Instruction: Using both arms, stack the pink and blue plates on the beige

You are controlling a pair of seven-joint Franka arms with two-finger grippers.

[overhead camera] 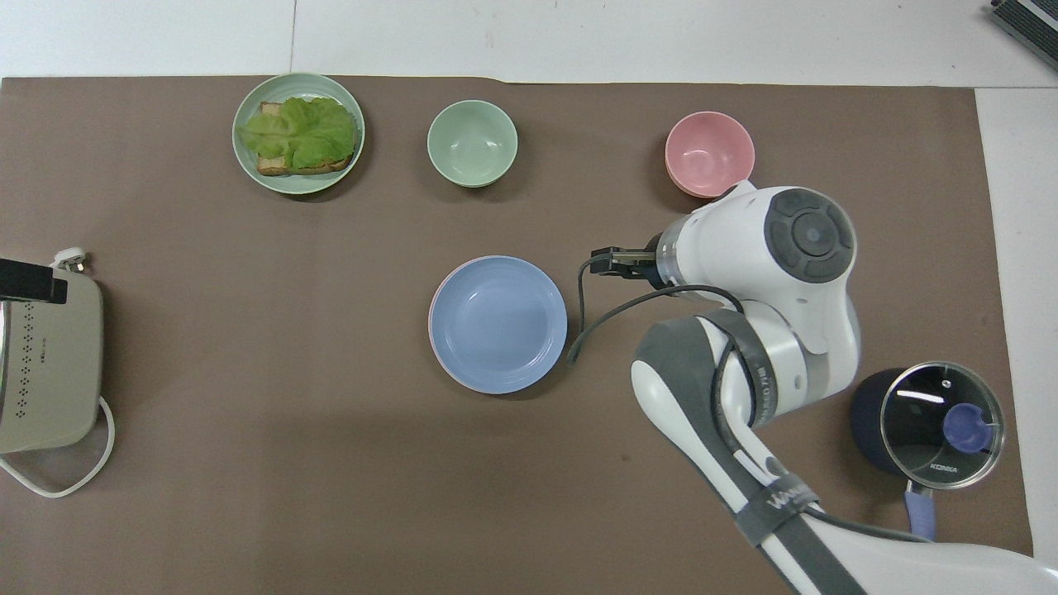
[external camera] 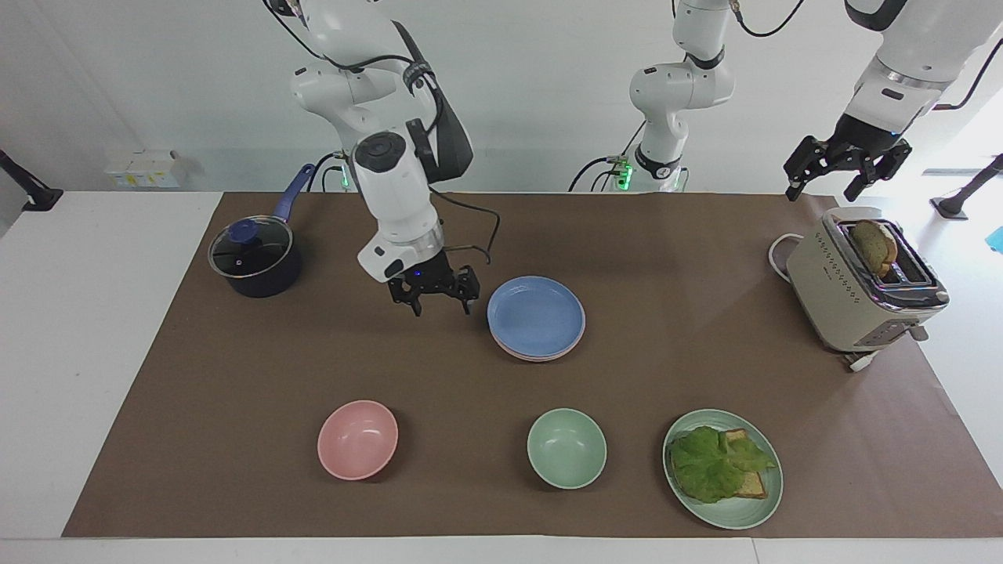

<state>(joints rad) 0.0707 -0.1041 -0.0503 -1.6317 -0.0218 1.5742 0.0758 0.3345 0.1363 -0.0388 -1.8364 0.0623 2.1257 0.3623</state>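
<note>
Blue plate (external camera: 536,315) hides beige; pink plate (external camera: 541,356) rim showing

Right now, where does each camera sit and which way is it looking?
Facing view: high across the table, looking at the robots; shows both arms, the open right gripper beside the blue plate, and the open left gripper over the toaster.
Overhead view: above the robots' end, looking steeply down; shows only the right arm.
Both show the blue plate, half a turn apart.

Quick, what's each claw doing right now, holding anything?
Right gripper: open, empty, beside the round cornflower-blue plate.
Left gripper: open, empty, waiting above the beige boxy toaster.
</note>
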